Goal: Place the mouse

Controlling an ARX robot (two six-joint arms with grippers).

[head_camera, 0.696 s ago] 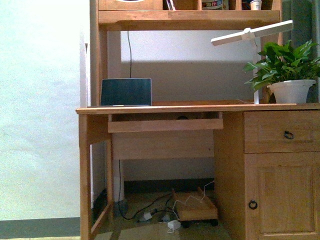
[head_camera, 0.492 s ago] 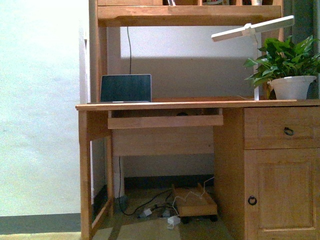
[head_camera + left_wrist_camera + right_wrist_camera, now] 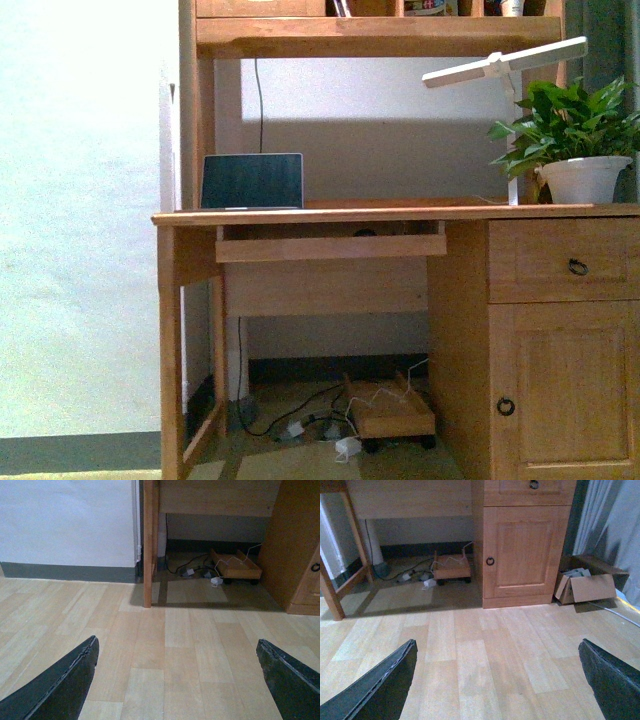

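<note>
The mouse [image 3: 365, 234] shows only as a small dark domed shape on the pull-out tray [image 3: 330, 246] under the desktop, barely visible in the front view. Neither arm appears in that view. My left gripper [image 3: 177, 680] is open over the bare wooden floor in front of the desk's left leg [image 3: 148, 545], with nothing between its dark fingers [image 3: 65, 685]. My right gripper [image 3: 497, 680] is open too, low above the floor facing the cupboard door [image 3: 520, 550], and it holds nothing. Both grippers are far from the mouse.
On the wooden desk [image 3: 400, 212] stand a laptop [image 3: 252, 181], a potted plant [image 3: 575, 150] and a white lamp [image 3: 505, 62]. Cables and a wheeled wooden stand [image 3: 390, 410] lie under it. An open cardboard box [image 3: 587, 585] sits by the curtain on the right.
The front view has bobbed slightly: the desk rose a little in the picture, then dropped back. Nothing on the desk has moved.
</note>
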